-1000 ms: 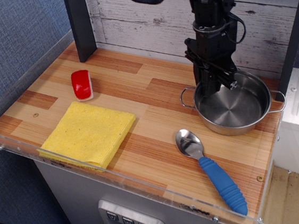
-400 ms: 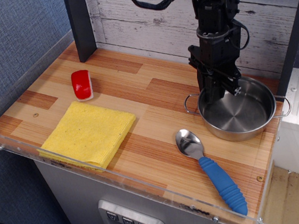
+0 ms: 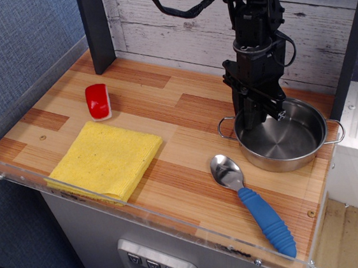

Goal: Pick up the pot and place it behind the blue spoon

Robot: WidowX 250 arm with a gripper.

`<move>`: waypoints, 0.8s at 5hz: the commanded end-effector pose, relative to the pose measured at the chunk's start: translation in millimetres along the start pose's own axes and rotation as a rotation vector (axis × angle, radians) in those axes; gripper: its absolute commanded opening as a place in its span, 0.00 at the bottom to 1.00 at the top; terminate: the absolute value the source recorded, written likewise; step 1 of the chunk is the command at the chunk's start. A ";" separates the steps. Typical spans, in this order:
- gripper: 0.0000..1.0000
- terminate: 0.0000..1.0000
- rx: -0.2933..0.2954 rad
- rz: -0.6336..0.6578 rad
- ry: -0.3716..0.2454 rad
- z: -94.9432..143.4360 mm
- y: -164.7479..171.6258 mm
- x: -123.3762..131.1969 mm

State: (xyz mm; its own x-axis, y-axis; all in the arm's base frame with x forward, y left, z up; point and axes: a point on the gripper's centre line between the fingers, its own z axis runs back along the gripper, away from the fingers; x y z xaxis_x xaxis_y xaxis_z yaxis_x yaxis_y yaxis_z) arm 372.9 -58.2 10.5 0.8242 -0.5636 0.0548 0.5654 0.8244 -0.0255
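Gripper (image 3: 259,120) sits low over the pot (image 3: 283,138), fingers straddling the pot's left-rear rim, starting to open at the rim as far as the view shows; the pad contact itself is hidden behind the black finger bodies.

What changed: vs 0.4 s ago the pot is a bit further left and looks slightly lower in frame, w/ its left loop handle (image 3: 225,126) nearer the spoon's bowl than before. 1 s ago it was about where it is now, so it went right, then back. The pot travelled w/ the gripper, which is now starting to open to let it go. Whether the base is fully off the table (image 3: 164,110) can't be told; the shadow under it is ambiguous.

For the task: the pot is just behind and right of the spoon (image 3: 253,204), close to the spoon's metal bowl but not touching. Judged from this, no real travel is left, just the release.

Pot looks: shallow, round, shiny steel, empty, inside reflecting the arm; second loop handle (image 3: 334,132) on the side away from the spoon. It appears about level, no obvious tilt.

Further from the spoon: yellow cloth (image 3: 107,159) well to its left, small red item (image 3: 98,101) behind the cloth. Both are clear of the pot's path.
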 end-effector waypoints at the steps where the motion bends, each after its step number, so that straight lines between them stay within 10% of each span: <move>1: 1.00 0.00 0.076 -0.013 -0.071 23.8 1.7 7.2; 4: 1.00 0.00 0.123 0.043 -0.112 65.1 6.1 -5.2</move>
State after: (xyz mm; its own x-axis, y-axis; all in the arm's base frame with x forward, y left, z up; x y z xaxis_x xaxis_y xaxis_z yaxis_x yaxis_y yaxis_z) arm 366.6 -47.8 48.1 0.8515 -0.5151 0.0979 0.5112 0.8571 0.0633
